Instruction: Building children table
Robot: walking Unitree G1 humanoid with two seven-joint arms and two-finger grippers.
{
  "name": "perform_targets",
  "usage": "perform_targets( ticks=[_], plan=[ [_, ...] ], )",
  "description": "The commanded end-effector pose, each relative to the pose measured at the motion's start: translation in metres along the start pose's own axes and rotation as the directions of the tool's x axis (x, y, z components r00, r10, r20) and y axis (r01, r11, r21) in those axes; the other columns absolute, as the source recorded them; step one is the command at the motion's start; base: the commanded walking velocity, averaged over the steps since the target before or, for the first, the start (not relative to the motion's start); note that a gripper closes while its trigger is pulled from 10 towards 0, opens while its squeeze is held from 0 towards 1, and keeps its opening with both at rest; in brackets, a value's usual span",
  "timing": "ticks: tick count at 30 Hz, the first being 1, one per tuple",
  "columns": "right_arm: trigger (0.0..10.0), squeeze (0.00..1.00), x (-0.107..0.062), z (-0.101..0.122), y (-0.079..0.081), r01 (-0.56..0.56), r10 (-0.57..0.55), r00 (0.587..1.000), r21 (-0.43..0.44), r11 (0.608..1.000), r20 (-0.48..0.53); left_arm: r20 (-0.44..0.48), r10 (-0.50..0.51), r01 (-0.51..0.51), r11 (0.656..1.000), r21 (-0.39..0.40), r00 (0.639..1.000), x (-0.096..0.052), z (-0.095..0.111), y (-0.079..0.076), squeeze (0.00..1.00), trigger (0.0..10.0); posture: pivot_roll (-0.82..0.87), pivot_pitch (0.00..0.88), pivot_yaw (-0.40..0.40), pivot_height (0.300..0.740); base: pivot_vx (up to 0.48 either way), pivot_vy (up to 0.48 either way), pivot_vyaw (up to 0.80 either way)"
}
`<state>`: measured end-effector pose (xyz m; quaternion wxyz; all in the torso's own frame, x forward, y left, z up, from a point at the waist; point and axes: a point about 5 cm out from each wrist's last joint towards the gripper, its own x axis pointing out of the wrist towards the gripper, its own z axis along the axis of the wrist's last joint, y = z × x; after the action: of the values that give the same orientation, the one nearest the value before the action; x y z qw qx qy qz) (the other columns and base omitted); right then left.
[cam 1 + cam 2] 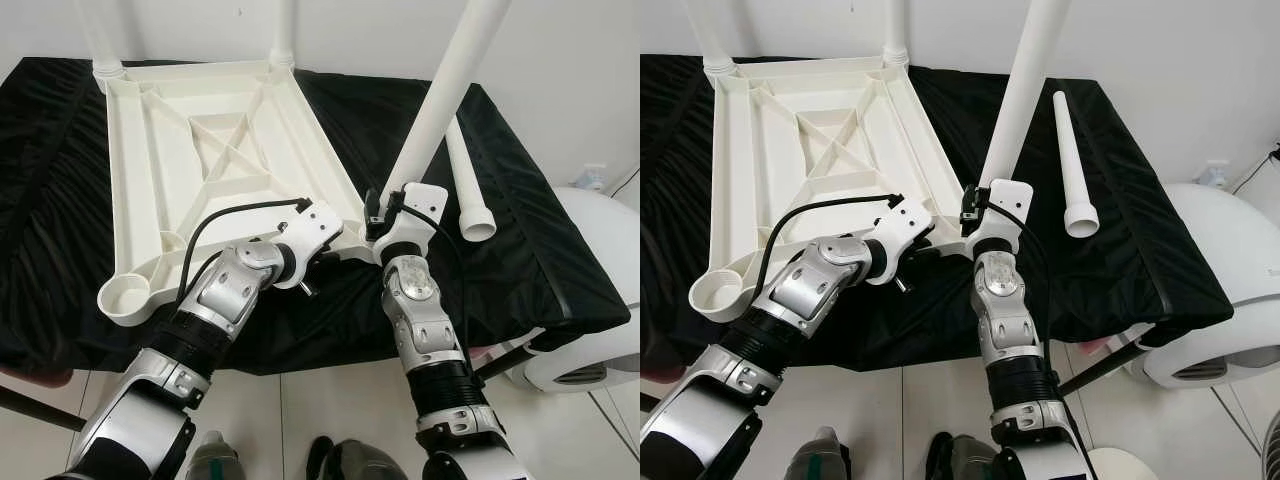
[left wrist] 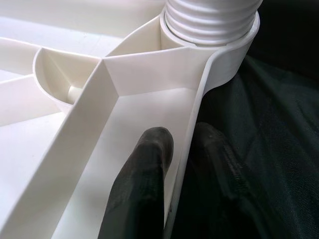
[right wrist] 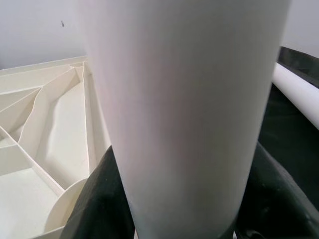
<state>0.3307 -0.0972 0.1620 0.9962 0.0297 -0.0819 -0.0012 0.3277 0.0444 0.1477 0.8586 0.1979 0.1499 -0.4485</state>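
Ribs and cross-braces face up on the white tabletop [image 1: 215,150], which lies upside down on the black-draped worktop [image 1: 45,200]. Its near-left corner socket [image 1: 125,295] is an open ring; the two far corners each carry an upright leg [image 1: 100,35]. The left claw [image 2: 177,149] pinches the tabletop's near-right rim, one black finger [image 2: 142,174] inside the wall and the other outside against the cloth, just beside the threaded base of the third leg [image 1: 445,90]. That leg stands in the near-right corner socket, leaning slightly. The right claw [image 3: 184,199] is clamped around its lower part, fingers on either side. Farther right, a fourth leg [image 1: 468,185] lies loose on the cloth, its flared end toward the robot.
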Motion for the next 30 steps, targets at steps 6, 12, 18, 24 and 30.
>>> perform_targets(
  ticks=[6,12,18,24,30],
  plan=[
    [10.0,1.00,-0.004,-0.003,0.001,-0.060,0.061,0.998,0.041,0.997,-0.018,0.059,-0.012,0.009,0.999,0.035,0.998,0.000,0.016,-0.003,0.00,10.0,0.04,0.028,-0.090,0.740,0.000,0.000,0.00],
    [10.0,1.00,-0.005,-0.003,-0.001,-0.138,0.139,0.990,0.066,0.988,-0.012,0.061,-0.013,0.011,0.999,0.034,0.998,0.000,0.016,-0.003,0.00,10.0,0.04,0.030,-0.086,0.740,0.000,0.000,0.00],
    [10.0,1.00,-0.006,-0.005,-0.013,-0.226,0.227,0.974,0.053,0.973,-0.014,0.064,-0.010,0.008,0.999,0.035,0.998,0.000,0.017,-0.001,0.00,10.0,0.03,0.027,-0.086,0.740,0.000,0.000,0.00],
    [10.0,0.00,-0.004,-0.004,-0.030,-0.279,0.279,0.960,0.031,0.960,-0.005,0.065,-0.005,0.003,0.999,0.034,0.998,0.000,0.018,0.000,0.00,10.0,0.03,0.026,-0.087,0.740,0.000,0.000,0.00],
    [10.0,0.00,-0.003,-0.005,-0.041,-0.370,0.370,0.929,0.026,0.929,-0.008,0.065,-0.004,0.001,0.999,0.035,0.998,0.000,0.018,0.001,0.00,10.0,0.03,0.026,-0.085,0.740,0.000,0.000,0.00]
  ],
)
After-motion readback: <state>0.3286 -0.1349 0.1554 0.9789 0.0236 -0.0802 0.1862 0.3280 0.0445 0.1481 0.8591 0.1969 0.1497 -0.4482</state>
